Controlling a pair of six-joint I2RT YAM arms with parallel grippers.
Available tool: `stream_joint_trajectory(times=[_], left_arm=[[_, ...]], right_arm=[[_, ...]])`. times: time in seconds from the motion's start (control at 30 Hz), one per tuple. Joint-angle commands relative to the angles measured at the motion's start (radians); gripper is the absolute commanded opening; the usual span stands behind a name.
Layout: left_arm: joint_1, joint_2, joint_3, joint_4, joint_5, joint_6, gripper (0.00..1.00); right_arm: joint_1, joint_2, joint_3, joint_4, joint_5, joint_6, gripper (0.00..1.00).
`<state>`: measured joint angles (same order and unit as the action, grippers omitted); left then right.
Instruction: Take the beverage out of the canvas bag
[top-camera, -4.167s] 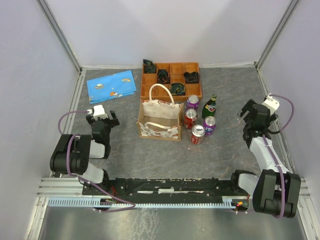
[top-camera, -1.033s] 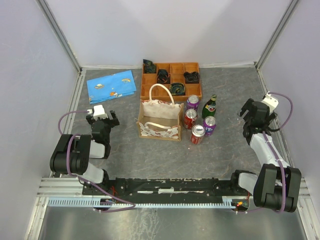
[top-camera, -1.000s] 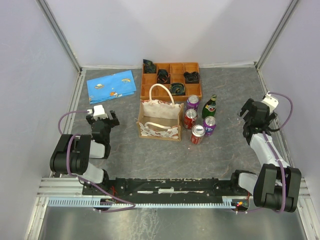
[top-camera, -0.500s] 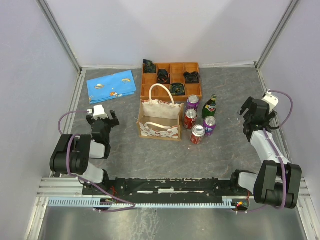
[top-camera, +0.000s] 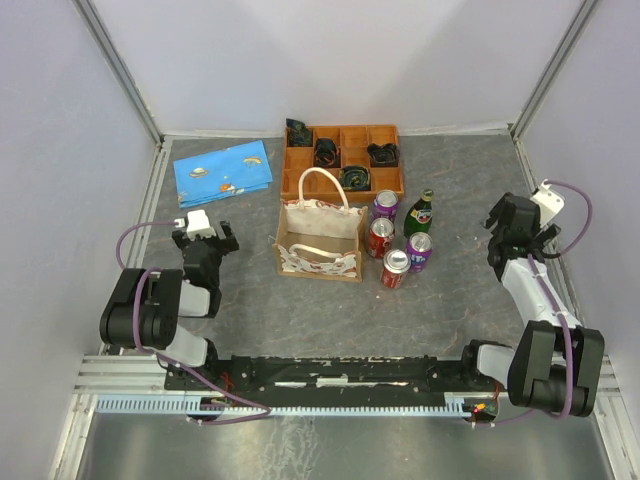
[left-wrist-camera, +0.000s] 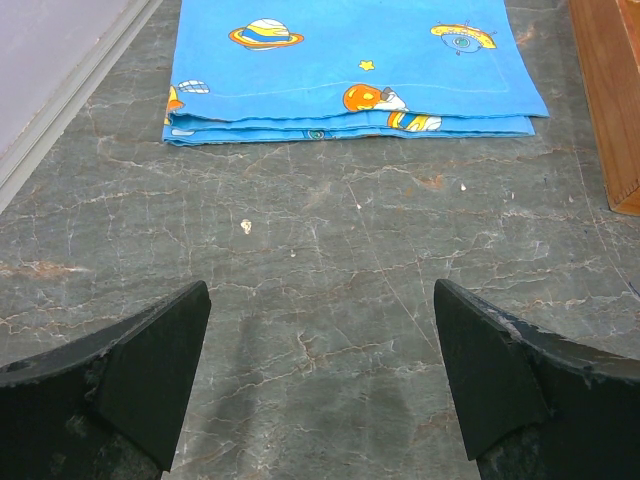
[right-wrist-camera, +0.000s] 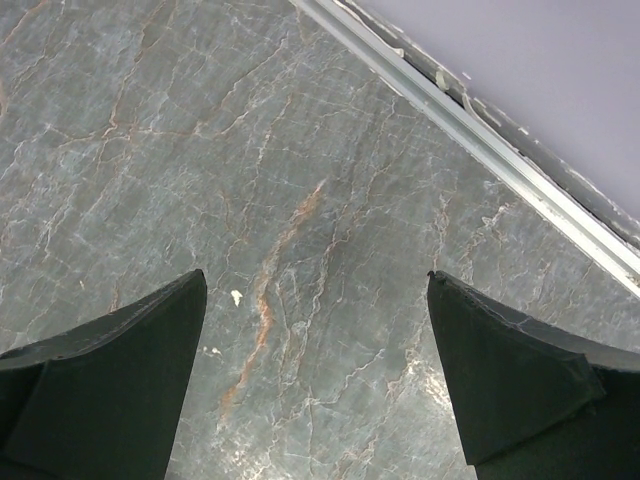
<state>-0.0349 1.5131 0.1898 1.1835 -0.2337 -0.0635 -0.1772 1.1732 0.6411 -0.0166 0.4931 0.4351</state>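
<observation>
Okay so, nearest the rig: the left hand (left-wrist-camera: 320, 300) sits low over bare bench (left-wrist-camera: 330, 230), fingers spread apart with nothing between them. The right hand (right-wrist-camera: 315, 290) is the same deal, wide apart and gripping nothing, out by the right-side rail (right-wrist-camera: 470, 130). Plenty of open grey bench around both.

Mid-bench stands the canvas bag (top-camera: 320, 245), upright, mouth facing up, long side running left to right. From overhead I can't tell what's inside it. Just right of it are four cans (top-camera: 396, 268) and a green bottle (top-camera: 420, 212), bunched close together.

Only the left wrist cam shows the folded blue cloth (left-wrist-camera: 350, 70) close up. The overhead shows the orange tray (top-camera: 343, 160) right behind the bag, near the back wall.
</observation>
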Motion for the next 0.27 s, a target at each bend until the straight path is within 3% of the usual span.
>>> stream_joint_trajectory(times=[0.0, 0.23], left_arm=[[-0.003, 0.004, 0.020, 0.040, -0.013, 0.006, 0.99], [-0.003, 0.004, 0.020, 0.040, -0.013, 0.007, 0.99]], right_arm=[[-0.002, -0.007, 0.036, 0.009, 0.061, 0.029, 0.99], [-0.002, 0.003, 0.057, -0.024, 0.077, 0.035, 0.99]])
